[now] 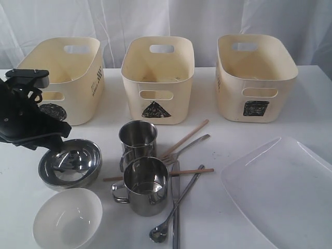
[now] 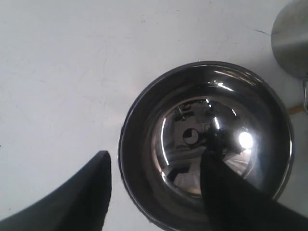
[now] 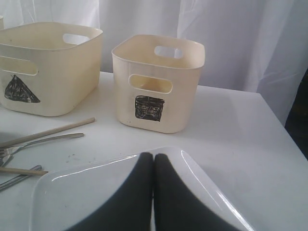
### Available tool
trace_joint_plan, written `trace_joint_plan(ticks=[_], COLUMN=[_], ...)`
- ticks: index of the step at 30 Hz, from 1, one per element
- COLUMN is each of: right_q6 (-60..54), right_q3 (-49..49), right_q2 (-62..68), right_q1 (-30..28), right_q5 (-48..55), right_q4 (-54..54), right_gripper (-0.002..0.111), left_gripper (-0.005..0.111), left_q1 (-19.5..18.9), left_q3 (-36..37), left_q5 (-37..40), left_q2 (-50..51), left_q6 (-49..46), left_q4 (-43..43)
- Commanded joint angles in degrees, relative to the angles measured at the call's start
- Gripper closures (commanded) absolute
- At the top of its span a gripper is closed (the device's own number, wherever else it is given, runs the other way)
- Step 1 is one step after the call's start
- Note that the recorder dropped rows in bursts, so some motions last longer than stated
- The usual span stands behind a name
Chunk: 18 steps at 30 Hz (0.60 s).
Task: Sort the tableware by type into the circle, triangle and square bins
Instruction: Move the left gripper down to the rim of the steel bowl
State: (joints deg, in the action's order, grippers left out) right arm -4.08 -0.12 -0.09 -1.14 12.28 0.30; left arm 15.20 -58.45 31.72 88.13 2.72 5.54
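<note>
Now my left fingers gape astride the steel bowl — mouth up, nine o'clock of the near mug; right fingers shut, empty.

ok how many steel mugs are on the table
2. The rear mug stands in front of the triangle bin; the front mug sits just nearer the camera, right of the steel bowl. The bins' floors are partly hidden.

Exterior view: raised, frontal, taking in the whole desk. Left wrist view: close, looking straight down into the steel bowl. Right wrist view: low, oblique, sharing the square bin with the exterior view.
</note>
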Motion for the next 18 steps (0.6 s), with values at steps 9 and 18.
trace_joint_plan(ticks=[9,18], right_q6=[-0.03,-0.03], right_q3=[0.12,0.12], right_q2=[0.09,0.09], right_q1=[0.02,0.02], right_q5=[-0.33,-0.33], right_q4=[0.12,0.12], right_gripper=[0.108,0.108], left_gripper=[0.048,0.048], left_q1=[0.27,0.27], left_q3=[-0.23,-0.23], left_q5=[3.32,4.03], left_q2=[-4.87,-4.86], left_q6=[-1.24,-1.62], left_q4=[0.18,0.43])
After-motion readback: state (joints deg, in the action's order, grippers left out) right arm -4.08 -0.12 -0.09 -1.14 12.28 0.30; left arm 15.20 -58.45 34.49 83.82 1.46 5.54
